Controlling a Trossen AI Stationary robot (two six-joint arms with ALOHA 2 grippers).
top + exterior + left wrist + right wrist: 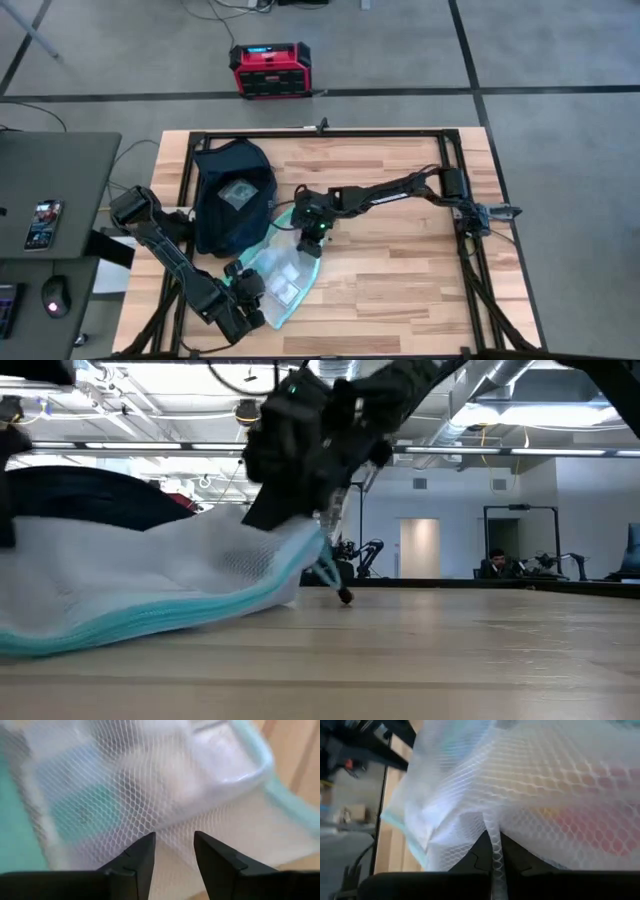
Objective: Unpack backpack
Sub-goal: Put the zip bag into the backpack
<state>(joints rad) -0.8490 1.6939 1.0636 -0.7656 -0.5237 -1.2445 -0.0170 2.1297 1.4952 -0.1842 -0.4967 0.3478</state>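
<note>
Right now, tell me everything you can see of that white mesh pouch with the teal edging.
The mesh pouch is see-through white netting with a teal border, holding pale flat packets. It lies on the wooden table just in front of the backpack, one end raised. The right gripper pinches a fold of mesh at the raised end, fingers closed on it. The left gripper is at the low end with its fingers apart, mesh just ahead of them.

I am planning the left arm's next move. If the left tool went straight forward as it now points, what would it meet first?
Most likely the white mesh pouch with teal edging, directly ahead of the open left tool; depth is unclear.
</note>
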